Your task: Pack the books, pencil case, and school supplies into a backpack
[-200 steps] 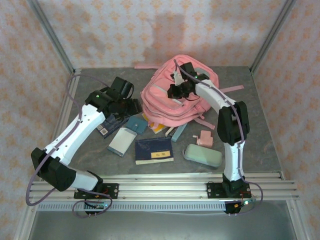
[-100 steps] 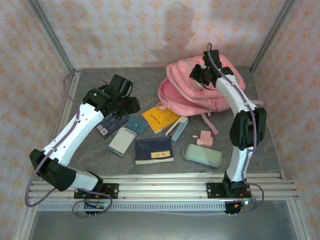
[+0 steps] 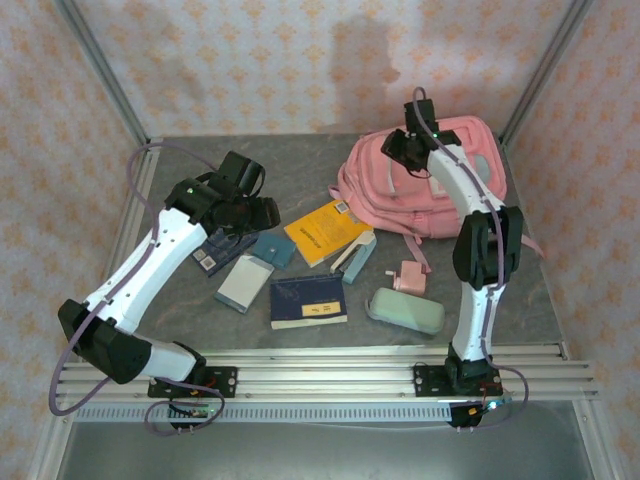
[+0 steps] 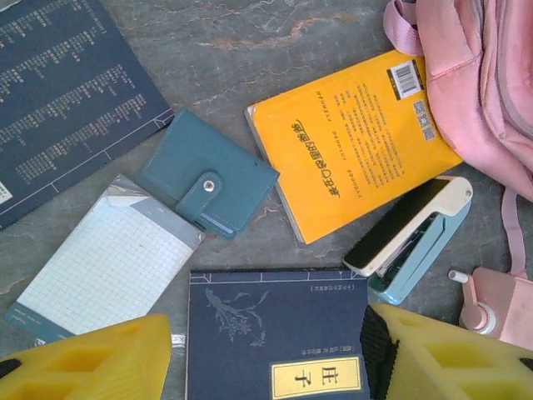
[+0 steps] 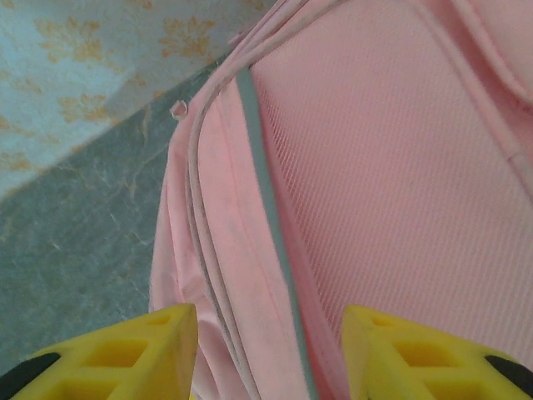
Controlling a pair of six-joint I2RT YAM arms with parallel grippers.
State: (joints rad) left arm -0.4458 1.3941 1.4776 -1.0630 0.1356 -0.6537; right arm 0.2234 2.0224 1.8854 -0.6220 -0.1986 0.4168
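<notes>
The pink backpack [image 3: 440,195] lies flat at the back right. My right gripper [image 3: 405,150] hovers over its far left edge, jaws open, with the grey-trimmed seam [image 5: 258,167] running between the fingers [image 5: 125,354]. My left gripper [image 3: 255,212] is open above the navy book [image 4: 275,333], holding nothing. Around it lie the orange-yellow book [image 4: 354,137], the teal pad [image 4: 208,171], the pale grid-covered book [image 4: 108,258], the dark blue book [image 4: 67,100] and the white-and-teal piece [image 4: 412,237]. The mint pencil case [image 3: 405,311] and pink gadget [image 3: 409,277] sit near the front right.
The grey table [image 3: 200,170] has bare room at the back left. A metal rail [image 3: 330,365] runs along the near edge, and frame posts [image 3: 100,70] stand at the back corners. A backpack strap [image 3: 420,255] trails toward the pink gadget.
My right gripper dragged the backpack right and back, uncovering the orange-yellow book and white-and-teal piece, then opened and let go. The left arm barely moved.
</notes>
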